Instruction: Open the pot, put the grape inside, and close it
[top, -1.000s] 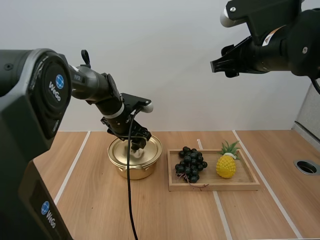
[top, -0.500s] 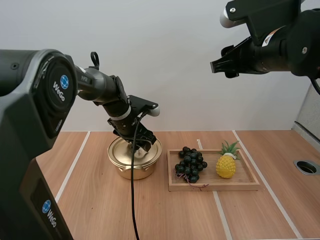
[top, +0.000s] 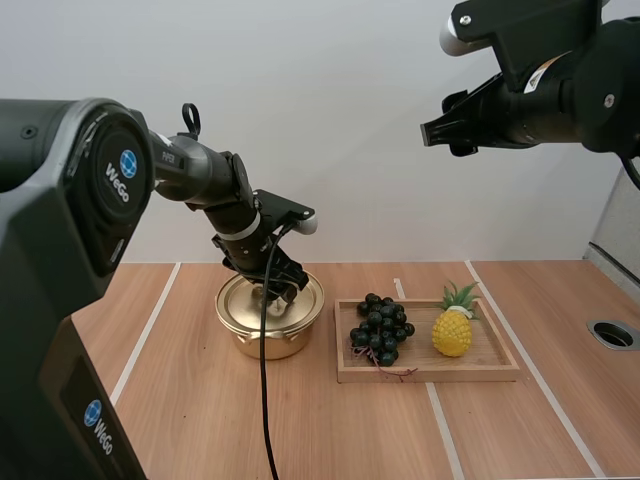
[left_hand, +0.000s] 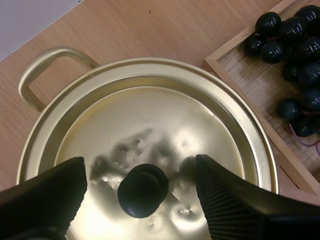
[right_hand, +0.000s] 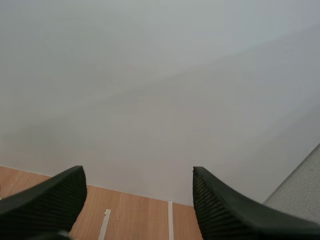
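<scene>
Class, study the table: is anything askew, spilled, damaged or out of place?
Nothing stands out. The lid sits flat on the pot, the grapes and pineapple are inside the tray, nothing has spilled, and the left gripper is open either side of the lid's knob.

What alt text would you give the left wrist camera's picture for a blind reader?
The open left gripper straddles the black knob of a gold lid closed on its pot. Dark grapes lie in a wooden tray alongside.

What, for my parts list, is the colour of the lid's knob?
Black; the knob shows best in the left wrist view.
</scene>
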